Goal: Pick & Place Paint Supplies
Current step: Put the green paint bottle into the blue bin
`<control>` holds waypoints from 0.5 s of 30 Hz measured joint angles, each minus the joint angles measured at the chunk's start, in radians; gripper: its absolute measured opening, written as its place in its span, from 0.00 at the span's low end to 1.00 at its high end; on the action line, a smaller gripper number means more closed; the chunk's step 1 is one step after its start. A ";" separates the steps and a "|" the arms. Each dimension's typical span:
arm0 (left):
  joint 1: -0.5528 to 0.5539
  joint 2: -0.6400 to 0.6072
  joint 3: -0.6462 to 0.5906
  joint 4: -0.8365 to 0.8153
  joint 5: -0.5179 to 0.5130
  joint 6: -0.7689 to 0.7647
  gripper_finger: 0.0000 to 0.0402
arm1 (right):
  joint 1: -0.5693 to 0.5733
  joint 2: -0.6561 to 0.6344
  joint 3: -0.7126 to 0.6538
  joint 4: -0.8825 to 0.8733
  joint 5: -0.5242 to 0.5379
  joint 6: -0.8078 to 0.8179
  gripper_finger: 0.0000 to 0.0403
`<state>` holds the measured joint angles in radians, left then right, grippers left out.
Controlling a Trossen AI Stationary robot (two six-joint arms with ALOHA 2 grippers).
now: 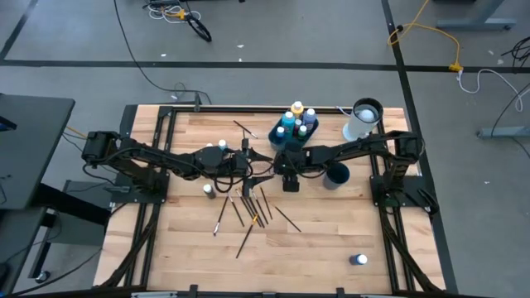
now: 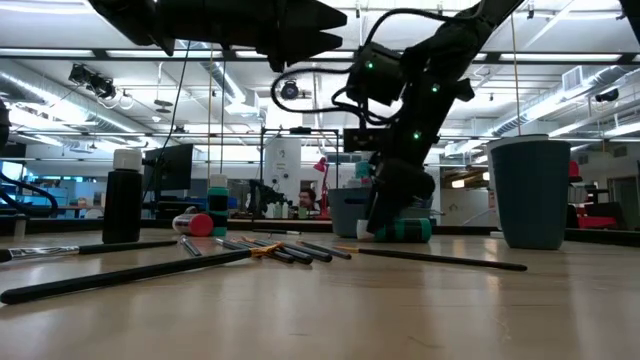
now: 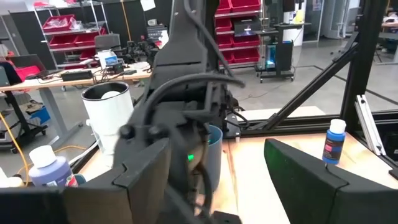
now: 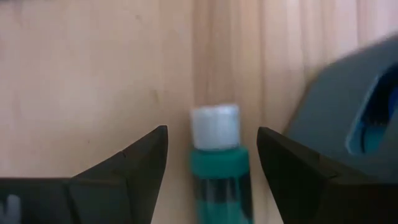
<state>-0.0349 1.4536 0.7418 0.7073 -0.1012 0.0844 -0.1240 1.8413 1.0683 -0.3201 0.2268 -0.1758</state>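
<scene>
A dark blue-grey bin [image 1: 291, 132] at the table's far edge holds a cluster of paint bottles [image 1: 296, 121], blue, teal and one yellow; a blue cup [image 1: 337, 175] stands by the right arm; brushes [image 1: 252, 210] lie scattered mid-table; the right gripper [image 4: 212, 152] is lowered just before the bin, fingers spread either side of a green bottle [image 4: 217, 165] lying on the wood, not touching; the left gripper [image 3: 217, 168] hovers raised nearby, fingers apart, holding nothing.
</scene>
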 joint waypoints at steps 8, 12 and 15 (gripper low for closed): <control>0.000 0.000 0.000 -0.001 0.001 0.001 0.66 | -0.004 0.033 0.003 0.007 0.007 -0.105 0.62; 0.000 0.000 0.000 -0.001 0.001 0.001 0.66 | 0.001 0.035 0.003 0.006 0.019 -0.140 0.59; 0.000 0.000 0.000 -0.001 0.001 0.001 0.66 | 0.000 0.035 0.003 0.005 0.019 -0.139 0.52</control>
<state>-0.0349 1.4536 0.7418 0.7063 -0.1005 0.0856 -0.1243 1.8767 1.0712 -0.3149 0.2459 -0.3152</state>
